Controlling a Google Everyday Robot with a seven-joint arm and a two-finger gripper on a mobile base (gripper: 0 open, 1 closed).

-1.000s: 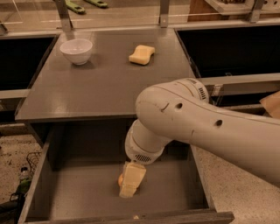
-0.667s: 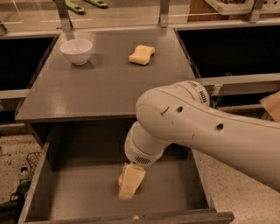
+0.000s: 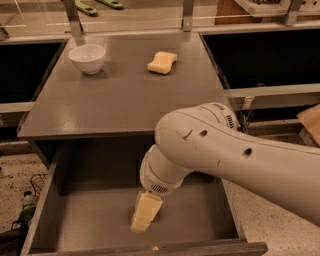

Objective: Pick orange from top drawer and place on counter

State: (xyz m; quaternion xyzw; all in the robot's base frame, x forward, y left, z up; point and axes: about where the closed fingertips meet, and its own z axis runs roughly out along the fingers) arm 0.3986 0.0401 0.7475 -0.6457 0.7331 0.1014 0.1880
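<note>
Warm, dim light everywhere. Speckled floor (image 3: 11, 186) on both sides, black recessed basins (image 3: 265, 52) flanking the tabletop (image 3: 125, 100), two metal posts (image 3: 73, 21) at the back, some wood furniture (image 3: 231, 10) top right. The pincer (image 3: 144, 216) hangs down inside the open drawer (image 3: 90, 220).

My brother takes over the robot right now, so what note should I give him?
The tool is down inside the open dark grey wooden top drawer, near its front middle.
The small orange ball is not in view; it may be hidden by the tool or the white arm.
The broad dark grey counter holds a white bowl and a pale yellow wavy sponge, no orange.
Done: drawer open, tool inside it.
Left: grab the orange, lift it out, set it on the counter.
</note>
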